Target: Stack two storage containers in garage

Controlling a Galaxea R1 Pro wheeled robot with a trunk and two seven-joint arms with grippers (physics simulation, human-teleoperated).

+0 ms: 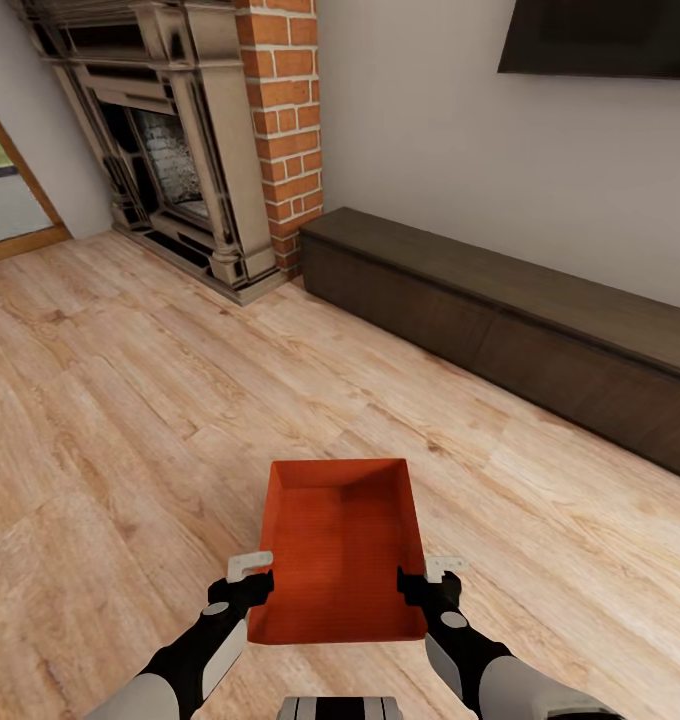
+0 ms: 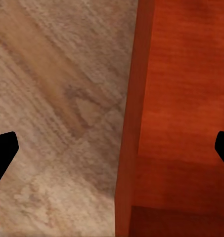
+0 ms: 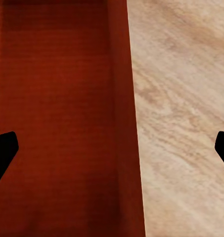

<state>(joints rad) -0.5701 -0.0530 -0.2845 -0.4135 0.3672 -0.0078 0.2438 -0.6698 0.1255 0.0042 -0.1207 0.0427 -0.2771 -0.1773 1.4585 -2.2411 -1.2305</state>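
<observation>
While both arms flank one storage container [image 1: 338, 545], entries follow.
Head view: container near, centred above the wood floor [image 1: 110, 420]; left gripper [image 1: 250, 580] and right gripper [image 1: 428, 580] at its side walls; bench [image 1: 500, 310] far right.
Left wrist view: fingers [image 2: 4, 150] spread, straddling the container wall [image 2: 134, 118].
Right wrist view: fingers [image 3: 4, 150] spread, straddling the wall [image 3: 124, 118]; firm hold cannot be told.

Storage container [image 3: 57, 113] — orange-red interior and one straight wall in frame. Light wood plank floor [image 3: 186, 123] beyond that wall. Right gripper [image 3: 112, 148] fingertips [image 3: 4, 148] spread wide — straddling the wall.
</observation>
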